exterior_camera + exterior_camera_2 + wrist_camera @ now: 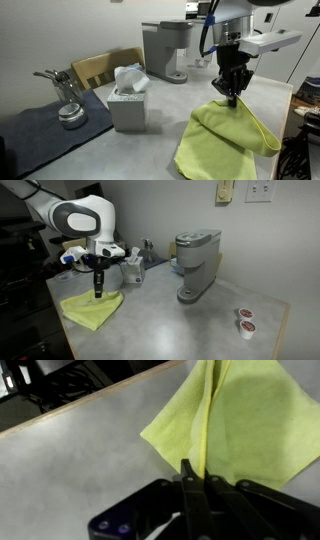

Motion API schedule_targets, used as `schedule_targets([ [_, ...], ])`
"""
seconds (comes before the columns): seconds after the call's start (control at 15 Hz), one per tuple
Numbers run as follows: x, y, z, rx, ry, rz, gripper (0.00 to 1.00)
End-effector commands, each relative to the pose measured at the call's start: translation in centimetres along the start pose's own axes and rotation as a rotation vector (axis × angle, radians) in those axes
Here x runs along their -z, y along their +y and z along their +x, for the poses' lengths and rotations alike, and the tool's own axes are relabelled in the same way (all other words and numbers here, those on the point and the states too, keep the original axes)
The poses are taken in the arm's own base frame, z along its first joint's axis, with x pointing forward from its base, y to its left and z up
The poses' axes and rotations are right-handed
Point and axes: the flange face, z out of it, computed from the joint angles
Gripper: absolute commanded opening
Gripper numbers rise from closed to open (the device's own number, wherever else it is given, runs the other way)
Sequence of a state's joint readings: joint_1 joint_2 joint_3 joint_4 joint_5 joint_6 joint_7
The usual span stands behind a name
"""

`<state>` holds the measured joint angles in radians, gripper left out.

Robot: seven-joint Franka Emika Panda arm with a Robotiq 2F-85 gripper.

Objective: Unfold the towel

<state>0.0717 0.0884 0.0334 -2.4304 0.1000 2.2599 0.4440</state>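
Any lettering on the coffee maker [197,265] or the tissue box [128,105] is too small to read, and the two coffee pods [246,321] on the counter [190,325] show only blurred red-marked lids.

The gripper [232,97] points straight down over the yellow-green towel [220,145]. Its fingers are pressed together on a raised ridge of the cloth. In the wrist view the dark fingertips [190,472] meet on a fold line that runs away from them across the towel [250,420], with no gap visible between them. In both exterior views the cloth is drawn up into a peak at the pinch and slopes down from it to the grey surface.

The towel lies on the counter near its edge, still doubled over on itself. In an exterior view it [90,310] sits below the gripper [98,293], well apart from the coffee maker. The tissue box stands near it, beside a dark mat [45,125] holding a metal object [70,112].
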Motion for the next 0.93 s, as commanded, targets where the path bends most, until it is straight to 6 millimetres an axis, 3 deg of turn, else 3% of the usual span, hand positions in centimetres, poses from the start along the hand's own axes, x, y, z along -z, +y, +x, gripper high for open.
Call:
schedule_targets([
  [0.0, 0.2, 1.2, -0.7, -0.088, 0.025, 0.015, 0.01],
  [0.87, -0.2, 3.2, -0.4, -0.438, 0.110, 0.149, 0.01],
])
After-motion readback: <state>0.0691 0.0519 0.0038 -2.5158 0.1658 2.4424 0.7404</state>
